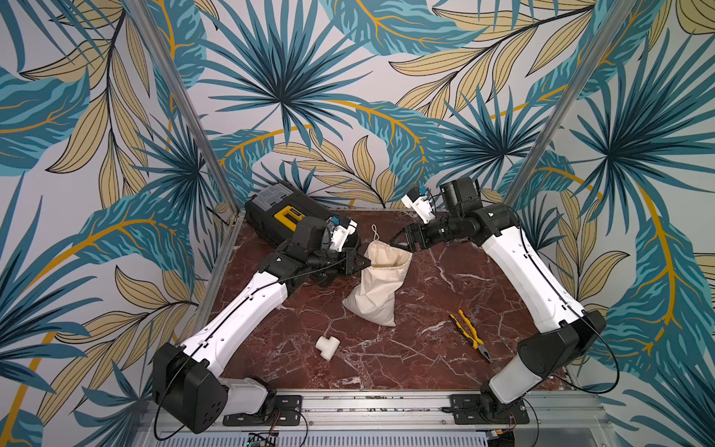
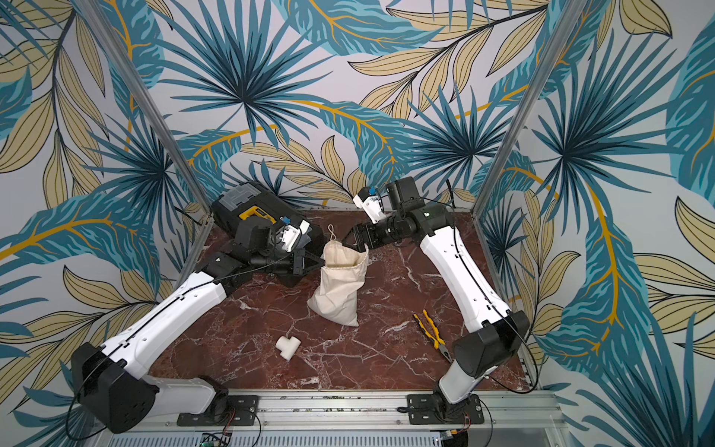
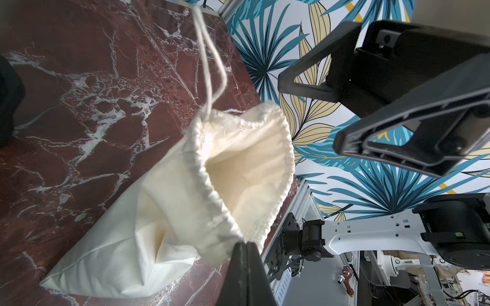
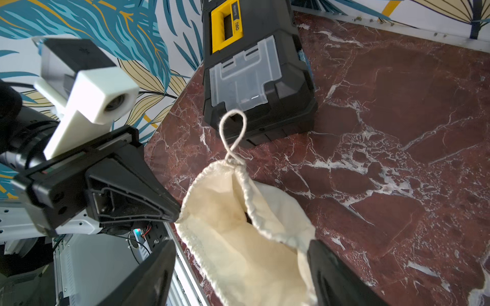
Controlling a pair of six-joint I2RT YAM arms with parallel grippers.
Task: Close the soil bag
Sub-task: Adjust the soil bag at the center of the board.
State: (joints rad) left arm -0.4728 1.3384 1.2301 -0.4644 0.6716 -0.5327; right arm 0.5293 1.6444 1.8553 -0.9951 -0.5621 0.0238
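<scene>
Your left pincer (image 3: 245,243): shut tight, pinching the rim of the bag (image 1: 377,286) | Your right pincer (image 4: 241,243): wide open, holding nothing, tips just by the rim's other side | Bag: mouth open between your two pincers, bottom on the bench (image 1: 425,348) below them.

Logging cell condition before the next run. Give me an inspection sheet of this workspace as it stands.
Surface: red marble tabletop, nothing spilled seen.
Job's things: soil bag mouth open, cord loop slack.
Clutter: black toolbox, white T fitting, yellow pliers, all apart from the bag.
Grippers: left gripper shut on the bag rim; right gripper open, jaws either side of the rim.
Cables: black cable loops hang off both arms.
Surroundings: leaf-print walls, aluminium posts.
</scene>
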